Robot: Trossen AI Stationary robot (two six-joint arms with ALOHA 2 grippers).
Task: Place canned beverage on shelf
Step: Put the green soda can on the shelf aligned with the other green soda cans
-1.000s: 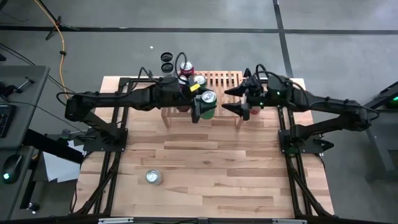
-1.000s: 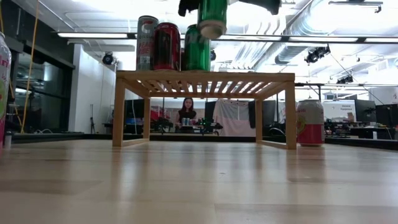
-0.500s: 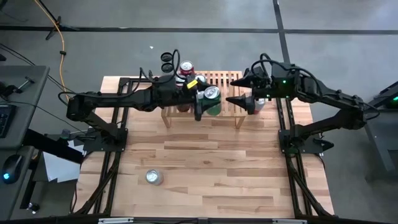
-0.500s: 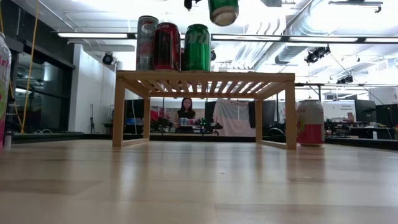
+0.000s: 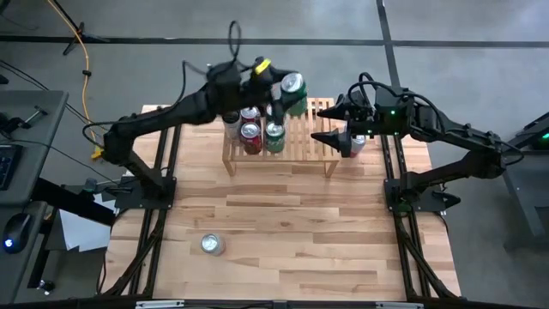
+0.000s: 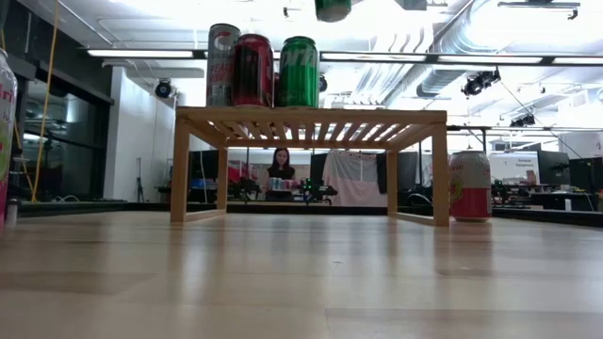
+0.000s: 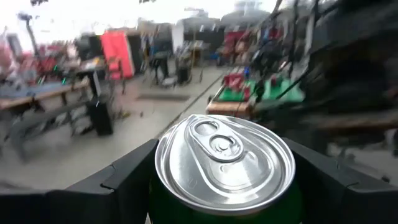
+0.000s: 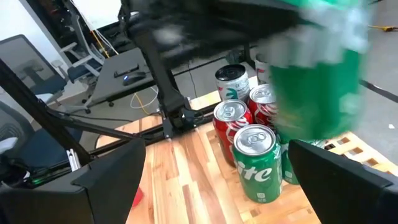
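Note:
My left gripper is shut on a green can, high above the light-wood shelf near its far edge. Only the can's bottom shows at the top of the low view. Several cans stand upright on the shelf's left part: a green one, a red one and others behind. My right gripper is open and empty over the shelf's right end. In the right wrist view the held can is blurred. My left gripper pinches the green can between its two fingers, on two opposite sides of its wall just below the top rim. The fingers come from the table's left side. The can is lifted clear, high above the shelf, its silver top showing.
A pink can stands on the table right of the shelf, under my right gripper. Another can stands on the near left part of the table. The same can shows at the low view's left edge.
My left gripper has risen with the green can and gone toward the table's far edge, from just above the shelf to high above it. The can stays in the hold. My right gripper has drawn back a little toward the right edge.

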